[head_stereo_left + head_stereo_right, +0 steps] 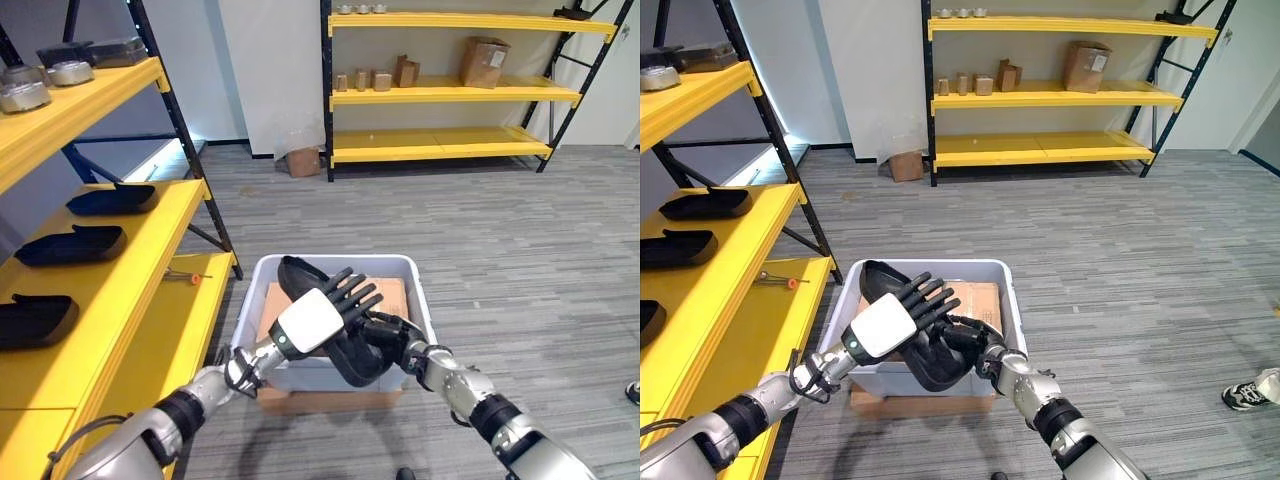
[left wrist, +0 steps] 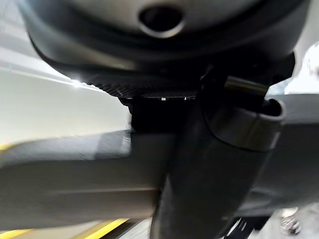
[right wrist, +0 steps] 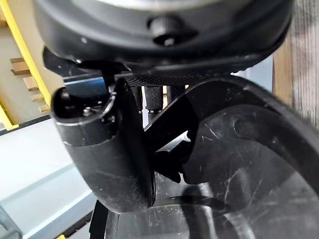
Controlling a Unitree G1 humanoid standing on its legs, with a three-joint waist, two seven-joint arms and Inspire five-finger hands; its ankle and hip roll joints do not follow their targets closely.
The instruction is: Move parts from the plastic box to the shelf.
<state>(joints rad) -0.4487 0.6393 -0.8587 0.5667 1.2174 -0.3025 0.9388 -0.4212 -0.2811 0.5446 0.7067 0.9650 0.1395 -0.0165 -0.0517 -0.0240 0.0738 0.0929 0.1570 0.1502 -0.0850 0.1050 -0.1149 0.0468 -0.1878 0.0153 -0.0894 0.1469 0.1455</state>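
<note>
A long black plastic part [image 1: 296, 274] is held tilted above the white plastic box [image 1: 420, 290]. My left hand [image 1: 312, 320], with its white back cover, lies flat against the part's side, fingers [image 1: 356, 289] straight and spread. My right hand [image 1: 392, 334] grips the part's lower end from the right. In the right wrist view its thumb [image 3: 104, 154] is curled over the part's rim [image 3: 249, 164]. The yellow shelf [image 1: 150, 250] stands at the left with three similar black parts [image 1: 112, 199] on its middle level.
The box rests on a cardboard carton [image 1: 320, 402] and has brown cardboard [image 1: 392, 294] inside. Metal pieces [image 1: 25, 95] sit on the shelf's top level, and a small red-tipped tool [image 1: 186, 277] on its lower level. A second yellow shelf [image 1: 450, 95] stands far back. A person's shoe [image 1: 1250, 392] is at the right.
</note>
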